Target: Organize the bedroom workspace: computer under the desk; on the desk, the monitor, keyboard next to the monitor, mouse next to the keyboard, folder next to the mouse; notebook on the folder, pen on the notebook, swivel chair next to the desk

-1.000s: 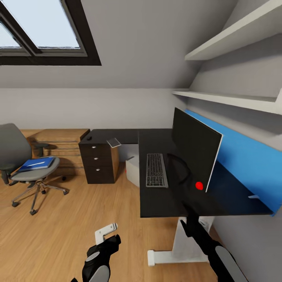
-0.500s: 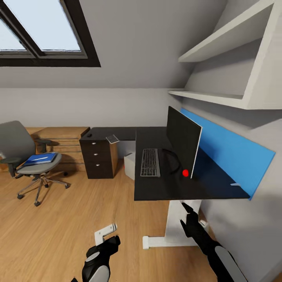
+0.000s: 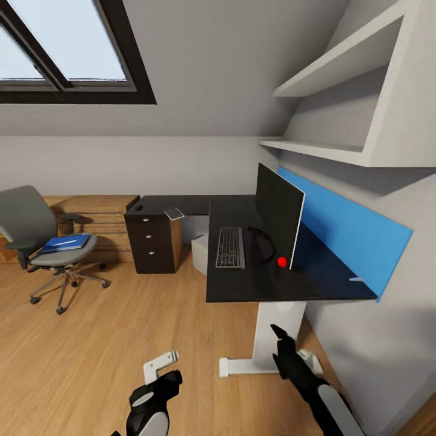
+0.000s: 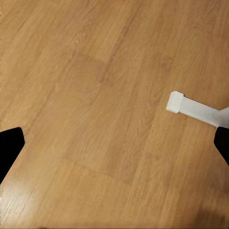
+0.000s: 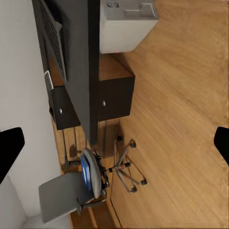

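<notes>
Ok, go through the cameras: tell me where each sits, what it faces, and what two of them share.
Head: high up, facing the desk, monitor, keyboard and chair; both arms show below.
Left wrist: by the left claw, aimed down at the wood floor; dark fingertips at both edges.
Right wrist: by the right claw, looking low along the desk toward the chair.
Shared: head and right wrist both show chair and blue folder.

I'm counting one monitor [image 3: 278, 215], one keyboard [image 3: 231, 247] and one swivel chair [image 3: 42, 242]. I'm seeing two wall shelves [image 3: 339, 72].
</notes>
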`<state>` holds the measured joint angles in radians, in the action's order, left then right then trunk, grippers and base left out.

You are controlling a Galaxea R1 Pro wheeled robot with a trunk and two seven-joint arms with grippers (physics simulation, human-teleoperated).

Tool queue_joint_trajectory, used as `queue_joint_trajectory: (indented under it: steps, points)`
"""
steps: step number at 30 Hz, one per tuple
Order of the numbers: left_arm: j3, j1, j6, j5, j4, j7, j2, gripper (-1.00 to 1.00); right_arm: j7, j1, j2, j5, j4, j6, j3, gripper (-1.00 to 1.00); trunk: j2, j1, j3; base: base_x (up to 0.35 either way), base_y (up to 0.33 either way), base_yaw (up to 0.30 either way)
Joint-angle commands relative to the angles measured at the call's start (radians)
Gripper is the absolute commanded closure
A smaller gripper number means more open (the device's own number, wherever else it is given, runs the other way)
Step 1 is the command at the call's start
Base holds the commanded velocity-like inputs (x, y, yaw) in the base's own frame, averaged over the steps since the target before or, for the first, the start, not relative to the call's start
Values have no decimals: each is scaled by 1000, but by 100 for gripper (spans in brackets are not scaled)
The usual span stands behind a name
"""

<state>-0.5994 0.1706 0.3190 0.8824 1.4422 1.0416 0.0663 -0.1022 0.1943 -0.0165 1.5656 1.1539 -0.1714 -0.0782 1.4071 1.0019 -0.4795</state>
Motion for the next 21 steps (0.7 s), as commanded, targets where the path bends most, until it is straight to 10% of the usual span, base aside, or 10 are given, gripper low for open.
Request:
queue_joint_trajectory:
  steps: [1,15,21]
  points:
    - [-2,1,6,3,-1,6,1,-100,-16,1,5,-20,-2,9,-7,-100,1,0,-1,-10,-2,0]
    - [-12,1,-21,2,-229,3,-5,-100,-52,-1,34,-567,-256,228,-115,-100,-83,-46,36,-3,0,0]
    - [-25,1,-92,4,-357,-23,-7,-100,-51,-1,35,-724,-411,262,-131,-100,-125,-69,55,0,0,0]
